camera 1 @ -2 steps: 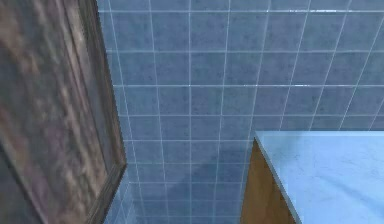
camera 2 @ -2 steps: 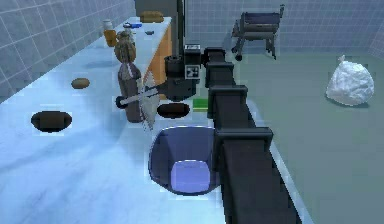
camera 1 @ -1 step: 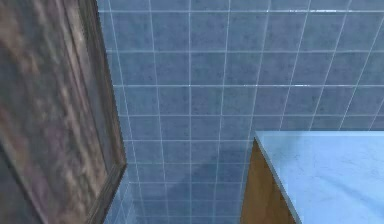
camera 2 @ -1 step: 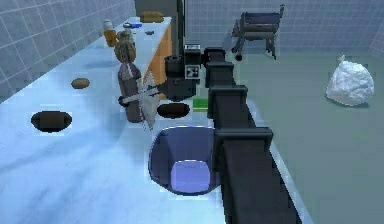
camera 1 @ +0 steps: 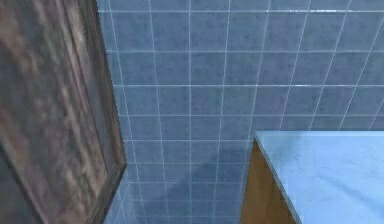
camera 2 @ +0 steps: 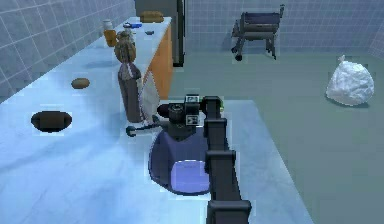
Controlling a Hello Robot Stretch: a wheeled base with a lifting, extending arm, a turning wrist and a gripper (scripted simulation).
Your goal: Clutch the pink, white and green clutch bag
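Arm side view: gripper [camera 2: 152,121] sits at counter level at the end of the dark arm [camera 2: 224,170], above the pale blue countertop [camera 2: 70,165].
- A pale pinkish flat item [camera 2: 148,98] stands on the counter right at the fingers. It is too small to confirm as the clutch bag, and contact is unclear.
- Cannot tell whether the gripper holds anything.
- A tall bottle [camera 2: 127,85] stands just beyond that item.
- The sink basin [camera 2: 178,165] lies just beneath the gripper, toward the arm.
- A dark round recess [camera 2: 50,121] is well off to the left of the bottle.
- A white bag [camera 2: 350,80] and a dark cart [camera 2: 258,34] are on the floor, far behind the arm.

Forward view: blue tiled wall [camera 1: 220,80], wooden door [camera 1: 50,110].
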